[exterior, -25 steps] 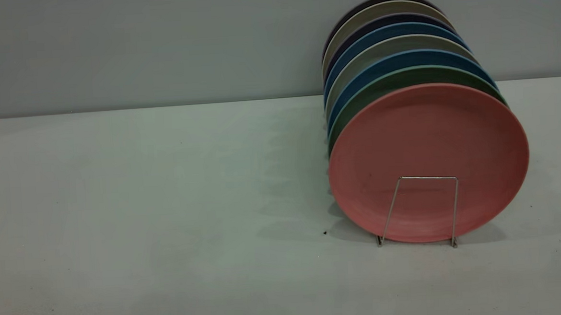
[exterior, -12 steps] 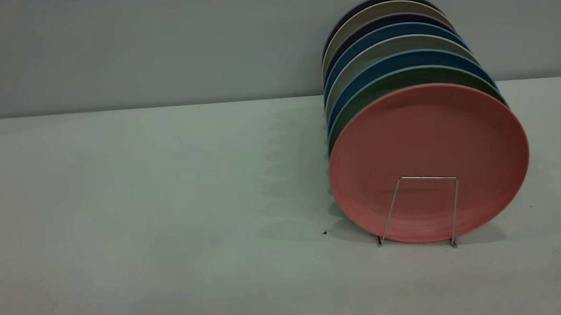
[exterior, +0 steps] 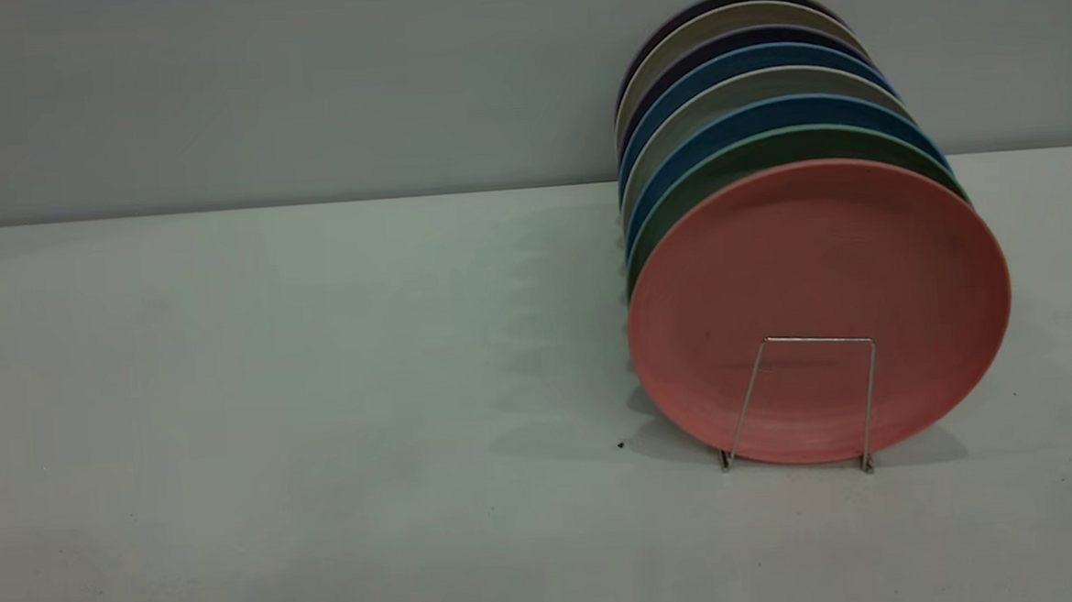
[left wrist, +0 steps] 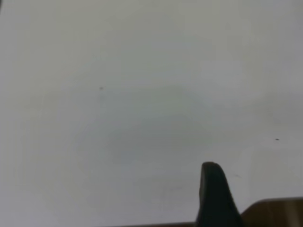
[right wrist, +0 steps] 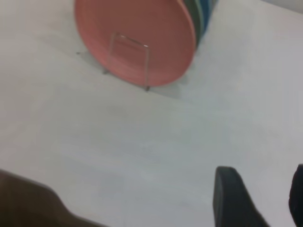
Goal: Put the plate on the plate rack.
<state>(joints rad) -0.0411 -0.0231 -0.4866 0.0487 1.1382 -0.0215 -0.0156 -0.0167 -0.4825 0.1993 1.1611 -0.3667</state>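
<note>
Pale grey-white table (exterior: pixel 321 395) fills most of what I see from the exterior camera, with a grey wall (exterior: pixel 259 86) rising behind it. On the right half of the table a row of plates stands on edge, one behind another. The plate (exterior: pixel 819 311), salmon pink, is the frontmost of them and stands upright in the plate rack (exterior: pixel 803 402), its face towards the camera. Just behind it I see a green plate (exterior: pixel 678 211), then a blue plate (exterior: pixel 654 180), then more rims in grey, blue and dark tones running back towards the wall. Only the rack's front wire loop shows clearly, a thin silver rectangle across the lower part of the pink plate, its two feet on the table. A small dark speck (exterior: pixel 620 444) lies on the table just left of the rack.

Neither arm appears in the exterior camera. My right wrist camera looks across bare table at the pink plate (right wrist: pixel 135 40) and the rack loop (right wrist: pixel 128 59), well apart from the right gripper (right wrist: pixel 262 198). Its two dark fingers stand spread with table showing between them, holding nothing. My left wrist camera shows only table and one dark fingertip of the left gripper (left wrist: pixel 214 196), but that claw is open.
</note>
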